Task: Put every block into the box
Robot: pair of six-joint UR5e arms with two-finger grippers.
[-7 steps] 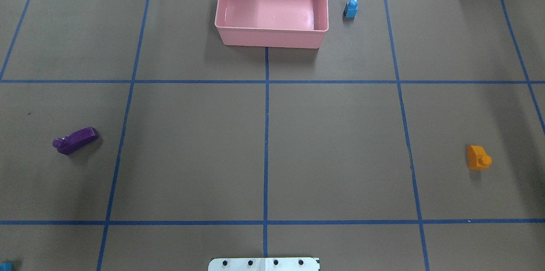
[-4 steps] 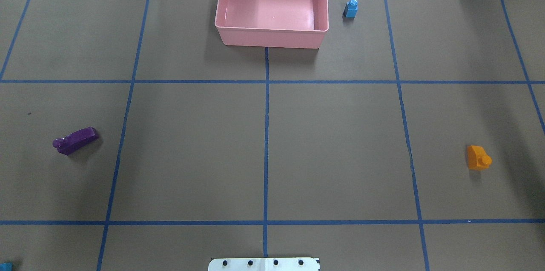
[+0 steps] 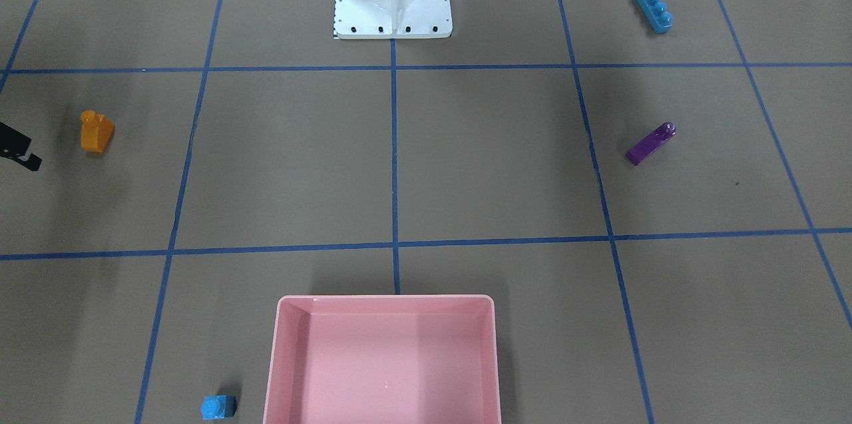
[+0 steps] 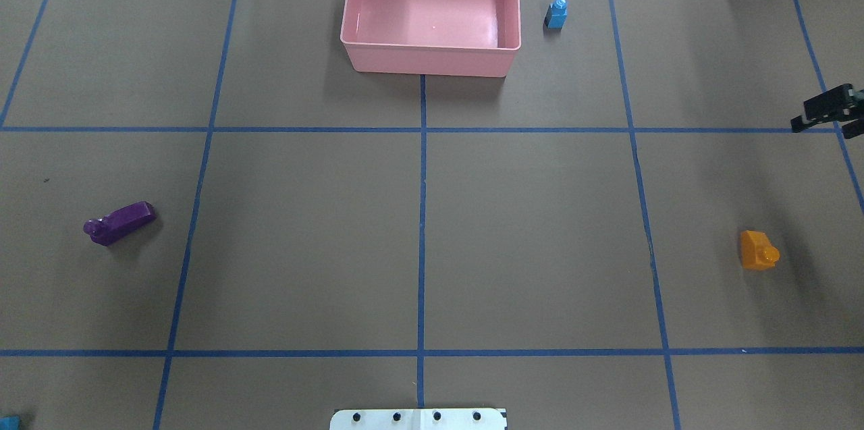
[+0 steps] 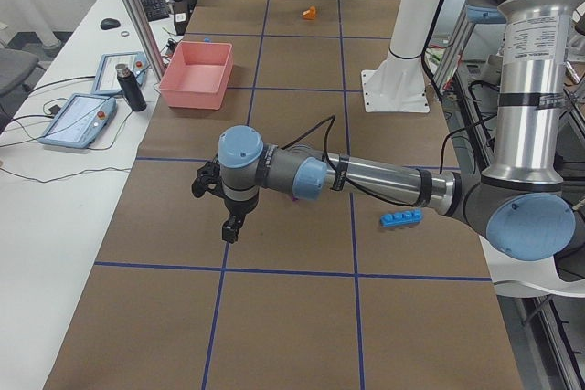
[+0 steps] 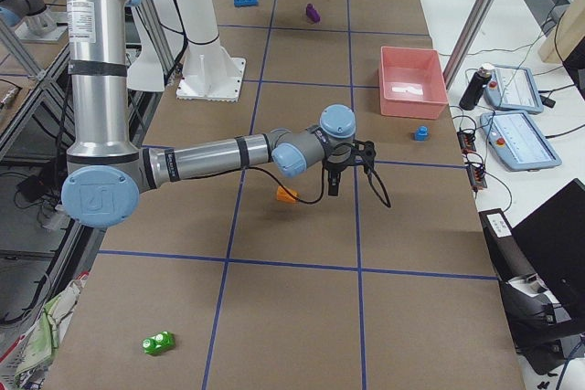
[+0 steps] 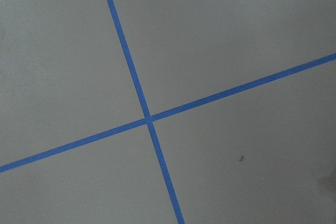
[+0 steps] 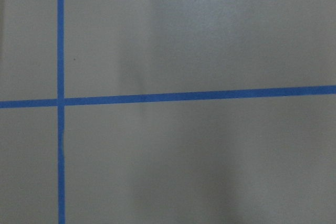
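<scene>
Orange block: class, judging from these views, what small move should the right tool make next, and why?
Probably bring the right tool back toward the robot until it hangs over the orange block. It is the nearest block, not yet grasped, and the pink box holds nothing.

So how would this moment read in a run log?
box empty | orange block on table | right gripper hovering beside it
</scene>
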